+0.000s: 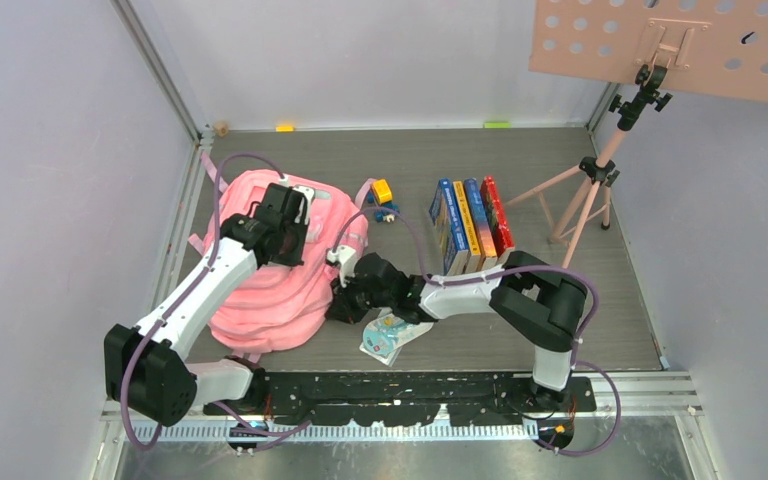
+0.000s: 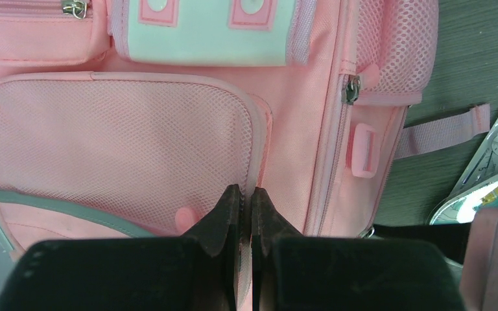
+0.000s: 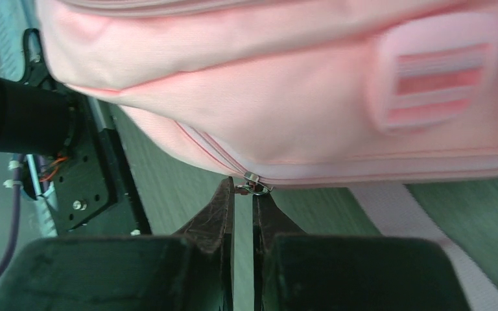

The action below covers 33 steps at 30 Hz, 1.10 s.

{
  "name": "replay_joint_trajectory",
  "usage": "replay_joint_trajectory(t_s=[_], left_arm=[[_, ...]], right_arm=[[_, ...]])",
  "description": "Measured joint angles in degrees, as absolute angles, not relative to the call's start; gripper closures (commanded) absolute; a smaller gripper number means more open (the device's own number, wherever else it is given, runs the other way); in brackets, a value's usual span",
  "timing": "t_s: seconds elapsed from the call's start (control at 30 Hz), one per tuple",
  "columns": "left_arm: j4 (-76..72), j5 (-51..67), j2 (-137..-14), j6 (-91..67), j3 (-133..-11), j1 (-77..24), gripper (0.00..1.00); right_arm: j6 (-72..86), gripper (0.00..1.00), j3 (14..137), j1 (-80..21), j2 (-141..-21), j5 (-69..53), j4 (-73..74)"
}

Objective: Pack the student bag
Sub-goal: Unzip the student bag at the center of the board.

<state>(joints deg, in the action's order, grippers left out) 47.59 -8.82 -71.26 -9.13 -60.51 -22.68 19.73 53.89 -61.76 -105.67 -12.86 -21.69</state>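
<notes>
The student bag (image 1: 260,295) is a pink backpack lying flat on the table's left half. My left gripper (image 1: 295,228) rests on its upper part. In the left wrist view the left gripper (image 2: 244,193) is shut on the piping at the edge of the bag's (image 2: 311,116) mesh front pocket (image 2: 123,142). My right gripper (image 1: 345,300) is at the bag's right edge. In the right wrist view the right gripper (image 3: 243,188) has its jaws nearly together, pinching the metal zipper pull (image 3: 257,188) on the bag's (image 3: 285,103) side seam.
A row of books (image 1: 470,225) stands right of the bag. A small toy (image 1: 382,192) lies between it and the bag. A flat packet (image 1: 390,336) lies near the front under my right arm and shows in the left wrist view (image 2: 493,172). A music stand tripod (image 1: 590,190) is at the back right.
</notes>
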Motion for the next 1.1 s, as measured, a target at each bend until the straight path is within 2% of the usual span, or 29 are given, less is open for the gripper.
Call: replay_joint_trajectory(t_s=[0.47,0.57,0.7,0.83,0.9,0.97,1.1], left_arm=[[47.72,-8.67,-71.26,-9.87,-60.49,-21.96,1.0],[47.75,-8.34,-71.26,-9.93,-60.51,-21.8,1.0],[47.68,-8.05,-71.24,-10.02,-60.49,-21.47,1.0],[47.16,-7.86,-71.22,-10.04,-60.49,-21.28,1.0],[46.57,-7.86,-71.22,-10.04,-60.49,-21.06,1.0],[46.13,-7.79,-71.2,-10.04,-60.51,-20.86,1.0],[45.89,-7.51,-71.0,-10.02,-60.49,-20.73,1.0]], right_arm=[[24.67,0.99,60.25,-71.55,-108.86,-9.1,-22.13],[26.85,0.95,60.53,-72.9,-110.04,-7.84,-24.6],[27.79,0.78,60.55,-73.82,-110.26,-5.23,-25.89],[26.92,0.48,60.53,-74.41,-109.19,-2.04,-23.46],[25.87,0.37,60.45,-74.91,-106.32,1.15,-19.77],[24.95,0.3,60.16,-75.18,-102.74,4.58,-16.62],[23.64,0.26,59.02,-74.96,-92.64,13.98,-9.69]])
